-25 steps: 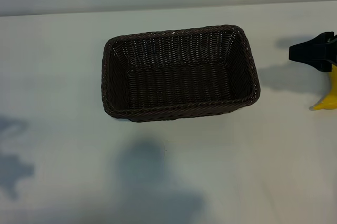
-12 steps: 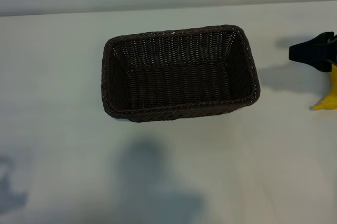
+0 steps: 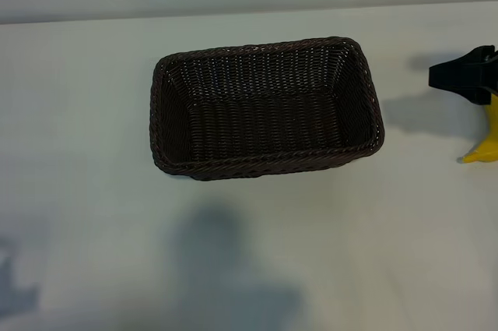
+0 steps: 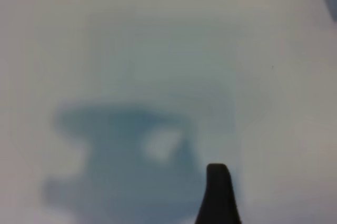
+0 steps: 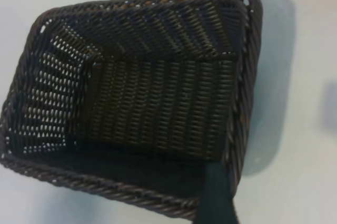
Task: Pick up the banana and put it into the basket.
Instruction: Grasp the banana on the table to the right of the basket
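jaws apart on both arms; banana (image 3: 484, 146) on table, beside basket (image 3: 264, 163)

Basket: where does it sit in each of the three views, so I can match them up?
Exterior view: the basket sits at centre, slightly toward the top, nothing in it.
Left wrist view: not in it; only bare table and shadow.
Right wrist view: it fills most of the picture, seen at an angle.
Shared landmark: the white table, in all three views.
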Controlling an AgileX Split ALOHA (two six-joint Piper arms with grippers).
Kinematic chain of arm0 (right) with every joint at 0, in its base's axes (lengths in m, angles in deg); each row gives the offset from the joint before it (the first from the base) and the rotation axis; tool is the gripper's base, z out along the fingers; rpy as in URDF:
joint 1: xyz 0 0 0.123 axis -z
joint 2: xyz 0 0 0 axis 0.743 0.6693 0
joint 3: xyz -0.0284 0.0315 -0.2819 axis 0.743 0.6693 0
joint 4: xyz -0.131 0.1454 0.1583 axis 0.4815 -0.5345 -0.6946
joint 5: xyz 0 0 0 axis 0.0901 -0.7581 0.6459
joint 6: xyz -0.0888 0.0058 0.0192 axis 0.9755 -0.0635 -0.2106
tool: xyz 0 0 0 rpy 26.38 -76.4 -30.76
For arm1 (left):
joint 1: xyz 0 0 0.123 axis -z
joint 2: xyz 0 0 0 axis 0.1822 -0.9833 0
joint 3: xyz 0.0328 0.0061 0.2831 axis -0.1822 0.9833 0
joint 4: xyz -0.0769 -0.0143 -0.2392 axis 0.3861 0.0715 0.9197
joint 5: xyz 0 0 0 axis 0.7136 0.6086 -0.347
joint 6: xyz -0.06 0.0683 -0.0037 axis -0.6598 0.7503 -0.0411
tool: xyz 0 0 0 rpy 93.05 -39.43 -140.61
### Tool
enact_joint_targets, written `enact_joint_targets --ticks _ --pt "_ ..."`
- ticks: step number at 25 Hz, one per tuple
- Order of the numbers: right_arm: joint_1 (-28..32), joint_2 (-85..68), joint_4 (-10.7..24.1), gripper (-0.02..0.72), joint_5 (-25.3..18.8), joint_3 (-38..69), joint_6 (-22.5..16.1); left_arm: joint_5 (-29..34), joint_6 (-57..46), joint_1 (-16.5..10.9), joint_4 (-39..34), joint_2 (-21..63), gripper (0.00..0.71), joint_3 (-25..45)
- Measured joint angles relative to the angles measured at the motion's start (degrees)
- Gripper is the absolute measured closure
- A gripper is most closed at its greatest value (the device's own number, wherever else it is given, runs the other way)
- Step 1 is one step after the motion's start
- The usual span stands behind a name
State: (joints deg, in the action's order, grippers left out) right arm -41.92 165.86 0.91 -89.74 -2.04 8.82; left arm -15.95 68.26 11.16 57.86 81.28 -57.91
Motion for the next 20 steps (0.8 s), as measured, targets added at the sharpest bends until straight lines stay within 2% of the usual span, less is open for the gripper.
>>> enact_joint_targets --ticks 5,13,16,18,20 --pt "0.00 0.00 0.00 0.137 1.01 0.00 -0.44 0.07 0.00 0.00 -0.05 7.88 0.138 0.00" --pt "0.00 0.28 1.09 0.137 3.38 -1.51 -1.20 0.05 0.20 0.00 -0.18 8.08 0.138 0.29" --pt "0.00 2.26 3.53 0.137 3.13 -5.63 -3.58 0.05 0.20 0.00 -0.23 8.08 0.138 0.29" --pt "0.00 4.79 6.19 0.137 1.99 -9.35 -6.51 0.05 0.20 0.00 -0.23 8.08 0.138 0.29" --pt "0.00 7.41 10.39 0.137 0.11 -12.86 -11.13 0.05 0.20 0.00 -0.23 8.08 0.138 0.29"
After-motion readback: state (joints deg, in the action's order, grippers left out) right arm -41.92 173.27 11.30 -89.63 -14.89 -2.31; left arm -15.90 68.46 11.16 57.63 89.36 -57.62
